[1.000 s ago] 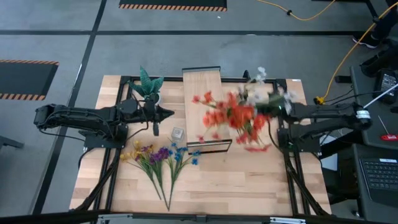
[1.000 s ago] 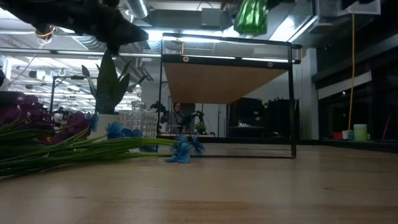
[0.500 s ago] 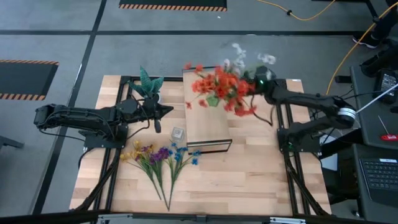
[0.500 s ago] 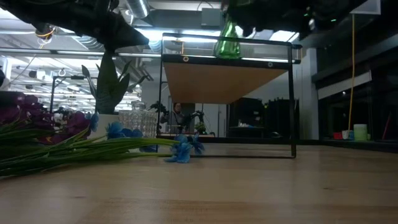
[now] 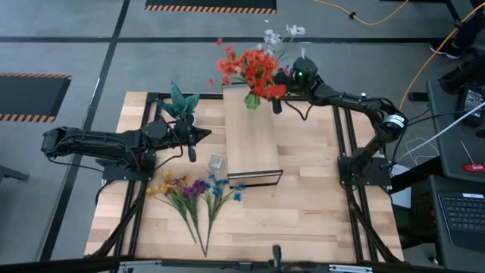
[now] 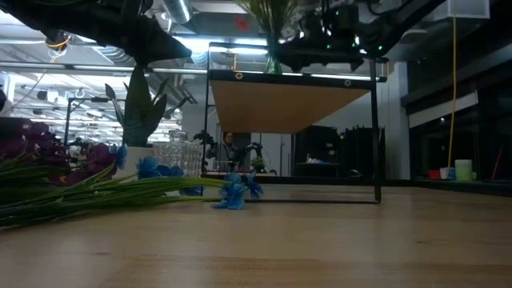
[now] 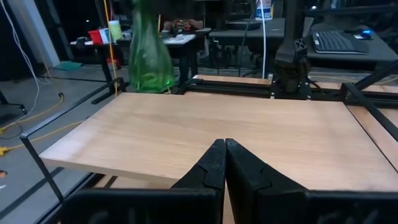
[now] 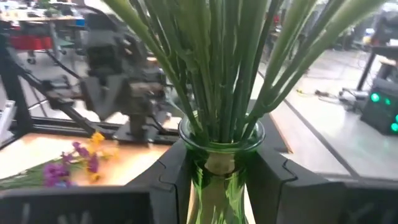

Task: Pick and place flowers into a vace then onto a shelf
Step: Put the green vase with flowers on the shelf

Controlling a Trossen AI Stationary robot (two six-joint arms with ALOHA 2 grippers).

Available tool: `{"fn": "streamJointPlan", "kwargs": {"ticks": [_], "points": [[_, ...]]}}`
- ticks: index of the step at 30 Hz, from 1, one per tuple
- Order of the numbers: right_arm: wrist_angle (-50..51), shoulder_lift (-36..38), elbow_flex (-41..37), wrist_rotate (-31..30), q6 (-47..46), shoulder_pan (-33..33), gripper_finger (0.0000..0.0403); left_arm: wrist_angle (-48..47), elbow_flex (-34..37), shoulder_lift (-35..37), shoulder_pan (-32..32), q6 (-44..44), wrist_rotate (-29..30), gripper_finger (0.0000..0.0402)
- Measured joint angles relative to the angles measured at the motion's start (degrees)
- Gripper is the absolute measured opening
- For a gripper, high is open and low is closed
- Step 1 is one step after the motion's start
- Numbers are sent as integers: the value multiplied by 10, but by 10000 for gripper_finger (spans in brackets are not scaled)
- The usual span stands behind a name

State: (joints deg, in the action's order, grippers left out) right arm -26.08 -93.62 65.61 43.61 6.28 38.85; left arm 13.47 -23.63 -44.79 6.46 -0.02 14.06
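A green glass vase [image 8: 219,174] with red-orange and white flowers [image 5: 250,67] stands upright over the far end of the pale wood shelf [image 5: 251,140], with my right gripper [image 5: 274,97] shut on it. In the left wrist view the vase [image 7: 149,59] shows at the shelf's far corner; I cannot tell whether its base touches the planks. My left gripper [image 5: 206,137] is shut and holds nothing, level beside the shelf's left side. A bunch of yellow, purple and blue flowers [image 5: 195,191] lies flat on the table. My right gripper pinches the vase's neck [image 8: 217,163], just below the rim, between its two fingers [image 8: 171,177]. The fingers come in level from the table's right side. The vase stays upright, and the green stems [image 8: 230,68] rise out of it.
A spiky green plant in a white pot [image 5: 182,102] stands left of the shelf's far end. A small clear glass [image 5: 217,161] sits by the shelf's near left corner. Black frame rails [image 5: 345,152] run along both sides of the table.
My right gripper has carried the vase of flowers toward the table's far edge and to the left. It went from beside the shelf's right side, across the shelf, to the shelf's far end. The vase has stayed upright. My left gripper has kept its place.
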Motion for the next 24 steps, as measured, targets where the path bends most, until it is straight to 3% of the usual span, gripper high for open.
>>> {"fn": "streamJointPlan", "kwargs": {"ticks": [9, 24], "points": [[-30, -46, -2, 0, 3, 27, 109, 0, 0, 0, 0, 3, 0, 3], [-29, -50, -2, 1, 19, 28, 109, 0, 0, 0, 0, -7, 0, 3]]}}
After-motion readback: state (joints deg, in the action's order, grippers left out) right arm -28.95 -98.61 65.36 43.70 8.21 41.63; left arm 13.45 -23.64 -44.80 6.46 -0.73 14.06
